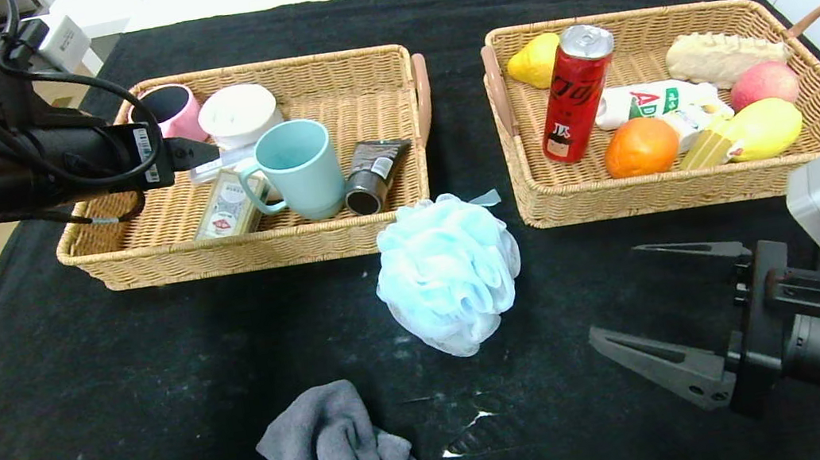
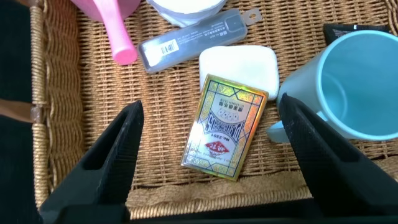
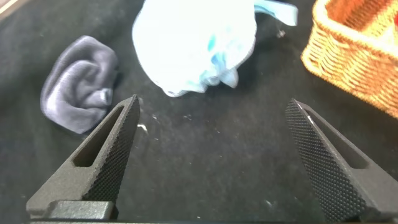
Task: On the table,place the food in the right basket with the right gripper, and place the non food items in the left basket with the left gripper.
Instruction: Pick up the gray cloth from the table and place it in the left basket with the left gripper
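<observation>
A gold-and-red printed card box (image 2: 225, 127) lies flat on the woven floor of the left wicker basket (image 1: 357, 81), directly beneath the left gripper (image 2: 211, 155), whose two black fingers (image 2: 115, 155) stand wide apart on either side of it without touching it. The box rests partly on a white rounded pad (image 2: 239, 65), with a teal ceramic mug (image 1: 301, 169) just beside it, a clear plastic case with a barcode label (image 2: 189, 40) near it, and a pink mug (image 1: 169, 111), a white round lidded tub (image 1: 239, 113) and a dark squeeze tube (image 1: 374, 175) elsewhere in the same basket. The left arm reaches in level over the basket's left rim. Between the two baskets, on the black tablecloth (image 1: 119, 383), sits a pale blue mesh bath puff (image 1: 450, 272), and a grey crumpled cloth (image 1: 345, 456) lies nearer the robot, well apart from it. The right gripper (image 1: 650, 308) hangs low over the cloth-covered table in front of the right wicker basket (image 1: 693, 186), its fingers spread wide and empty, pointing toward the puff and the cloth.
</observation>
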Action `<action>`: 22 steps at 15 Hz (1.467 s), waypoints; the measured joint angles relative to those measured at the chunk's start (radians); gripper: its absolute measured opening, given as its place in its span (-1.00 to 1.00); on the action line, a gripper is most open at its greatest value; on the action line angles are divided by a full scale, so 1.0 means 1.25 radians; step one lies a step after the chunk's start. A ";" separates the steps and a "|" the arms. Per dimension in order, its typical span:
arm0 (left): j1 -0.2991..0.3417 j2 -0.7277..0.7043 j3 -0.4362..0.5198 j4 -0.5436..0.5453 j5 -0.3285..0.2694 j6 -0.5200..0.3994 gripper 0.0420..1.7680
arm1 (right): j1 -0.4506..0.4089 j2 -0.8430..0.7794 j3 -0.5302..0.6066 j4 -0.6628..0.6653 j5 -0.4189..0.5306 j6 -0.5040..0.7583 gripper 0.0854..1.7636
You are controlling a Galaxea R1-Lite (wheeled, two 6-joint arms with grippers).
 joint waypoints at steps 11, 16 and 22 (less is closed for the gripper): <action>-0.068 -0.220 0.242 0.095 -0.051 -0.037 0.90 | -0.001 -0.007 -0.002 0.002 0.000 0.001 0.94; -0.221 -0.312 0.285 0.244 -0.045 -0.119 0.92 | -0.002 0.004 -0.002 0.001 -0.001 0.001 0.94; -0.376 -0.344 0.362 0.274 -0.010 -0.124 0.93 | -0.003 0.010 -0.002 0.001 -0.001 0.001 0.94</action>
